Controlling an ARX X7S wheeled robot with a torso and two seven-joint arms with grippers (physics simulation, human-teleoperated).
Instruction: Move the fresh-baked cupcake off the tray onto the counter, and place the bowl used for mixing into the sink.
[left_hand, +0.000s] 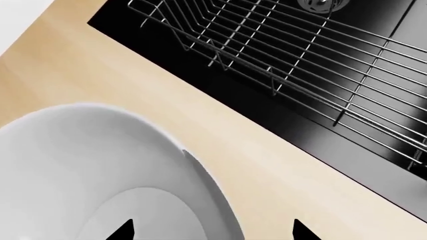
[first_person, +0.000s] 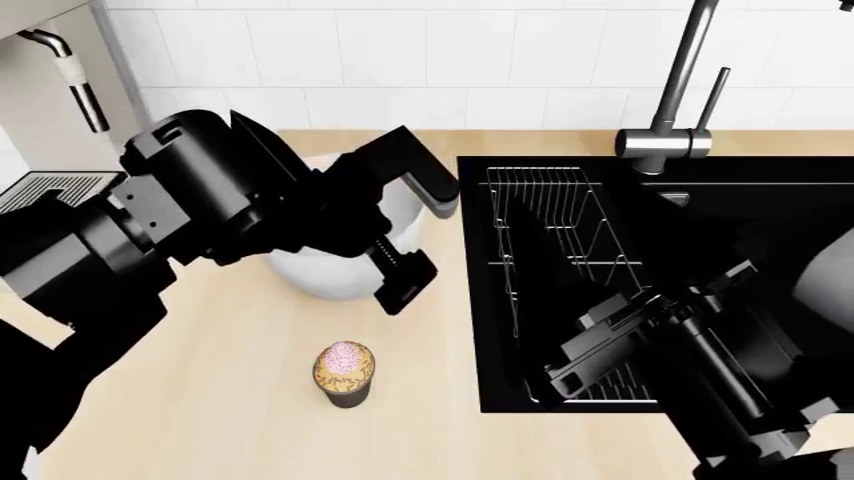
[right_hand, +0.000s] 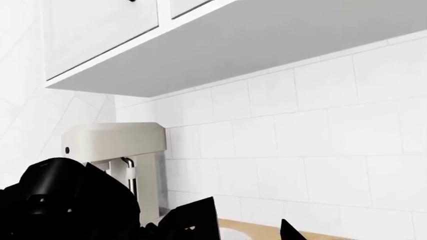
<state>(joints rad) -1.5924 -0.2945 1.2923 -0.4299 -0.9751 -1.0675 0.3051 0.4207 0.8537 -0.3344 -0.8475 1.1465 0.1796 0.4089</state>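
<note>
White bowl (left_hand: 100, 170) looks empty; left gripper (left_hand: 212, 231) jaws straddle its rim; right's unclear.

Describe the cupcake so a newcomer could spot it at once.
Start at the black sink; the wooden counter lies to its left in the head view. The cupcake stands there, nearer the camera than the white bowl: small, pink-frosted, dark-wrapped.

- A wall of white square tiles (right_hand: 320, 150) stands behind.
- White flat-fronted upper cabinets (right_hand: 100, 35) hang above it.
- A cream-coloured coffee machine with steel wand (right_hand: 123, 155) stands against the wall.
</note>
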